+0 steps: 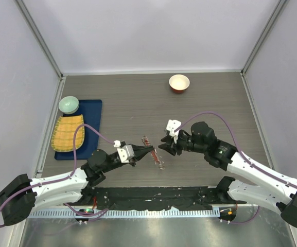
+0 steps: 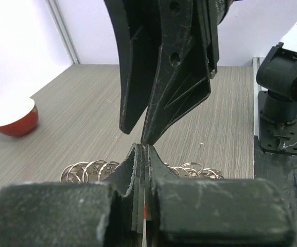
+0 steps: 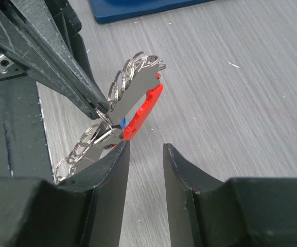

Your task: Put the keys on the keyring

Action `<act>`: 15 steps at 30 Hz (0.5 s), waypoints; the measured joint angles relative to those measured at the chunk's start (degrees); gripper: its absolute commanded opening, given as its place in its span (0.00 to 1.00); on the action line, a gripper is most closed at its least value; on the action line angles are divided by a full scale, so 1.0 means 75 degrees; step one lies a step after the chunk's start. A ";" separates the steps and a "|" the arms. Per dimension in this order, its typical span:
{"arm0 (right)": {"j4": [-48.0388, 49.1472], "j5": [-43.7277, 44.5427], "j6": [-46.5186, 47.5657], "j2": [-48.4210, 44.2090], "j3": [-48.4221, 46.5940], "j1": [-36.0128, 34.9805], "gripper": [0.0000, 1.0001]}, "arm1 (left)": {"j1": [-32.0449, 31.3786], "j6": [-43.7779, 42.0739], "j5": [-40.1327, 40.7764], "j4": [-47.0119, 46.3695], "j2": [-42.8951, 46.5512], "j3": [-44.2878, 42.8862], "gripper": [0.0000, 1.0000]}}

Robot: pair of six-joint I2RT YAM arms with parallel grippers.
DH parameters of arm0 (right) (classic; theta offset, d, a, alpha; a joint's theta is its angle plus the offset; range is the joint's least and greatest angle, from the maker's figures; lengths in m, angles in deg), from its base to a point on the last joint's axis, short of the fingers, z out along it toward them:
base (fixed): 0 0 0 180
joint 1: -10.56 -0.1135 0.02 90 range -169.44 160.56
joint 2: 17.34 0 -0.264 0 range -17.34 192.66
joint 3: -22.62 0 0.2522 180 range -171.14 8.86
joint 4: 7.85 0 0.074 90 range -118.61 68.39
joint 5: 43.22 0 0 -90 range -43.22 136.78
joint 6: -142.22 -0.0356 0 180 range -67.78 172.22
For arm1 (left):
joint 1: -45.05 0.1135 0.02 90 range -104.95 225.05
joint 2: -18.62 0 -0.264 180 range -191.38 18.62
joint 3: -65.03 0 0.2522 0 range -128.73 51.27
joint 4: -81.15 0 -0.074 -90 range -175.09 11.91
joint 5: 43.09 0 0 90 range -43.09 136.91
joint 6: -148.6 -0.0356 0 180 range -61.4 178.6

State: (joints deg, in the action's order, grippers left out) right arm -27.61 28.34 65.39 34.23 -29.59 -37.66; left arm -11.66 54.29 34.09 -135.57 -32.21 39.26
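Observation:
The keyring is a red curved bar (image 3: 144, 110) joined to a flat silvery piece edged with a row of wire loops (image 3: 130, 72). In the top view it sits mid-table (image 1: 153, 152) between both grippers. A sliver of blue (image 3: 121, 122), the blue-headed key, shows under the metal; the other keys are not distinguishable. My left gripper (image 1: 149, 151) is shut, its tips pinching the keyring at a loop (image 3: 101, 109); loops show either side of its fingers (image 2: 86, 169). My right gripper (image 3: 145, 149) is open and empty, its left fingertip (image 3: 121, 154) right at the red bar's lower end.
A red-rimmed white bowl (image 1: 179, 83) stands at the back. A blue tray (image 1: 89, 128) at the left holds a yellow mat (image 1: 68, 134) and a pale green bowl (image 1: 69, 104). A black strip (image 1: 153, 198) runs along the near edge between the arm bases.

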 measured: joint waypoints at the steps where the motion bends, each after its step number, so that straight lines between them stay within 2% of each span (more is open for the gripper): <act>1: 0.0000 -0.0195 -0.0003 0.0050 0.0000 0.0070 0.39 | 0.0000 -0.0032 -0.0058 0.0006 0.0003 0.0000 0.00; 9: -0.0003 -0.1416 0.0020 0.0093 -0.0070 0.0213 0.40 | 0.0000 -0.0210 -0.0382 0.0172 0.0067 0.0000 0.00; 15: -0.0114 -0.1830 0.0111 0.0114 -0.0245 0.0236 0.38 | 0.0000 -0.0294 -0.0551 0.0259 0.0067 0.0000 0.00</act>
State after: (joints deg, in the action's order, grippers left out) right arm -28.46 14.62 66.22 35.09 -31.43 -35.89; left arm -11.66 52.08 29.96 -133.63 -31.71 39.26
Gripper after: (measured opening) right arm 0.391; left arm 0.012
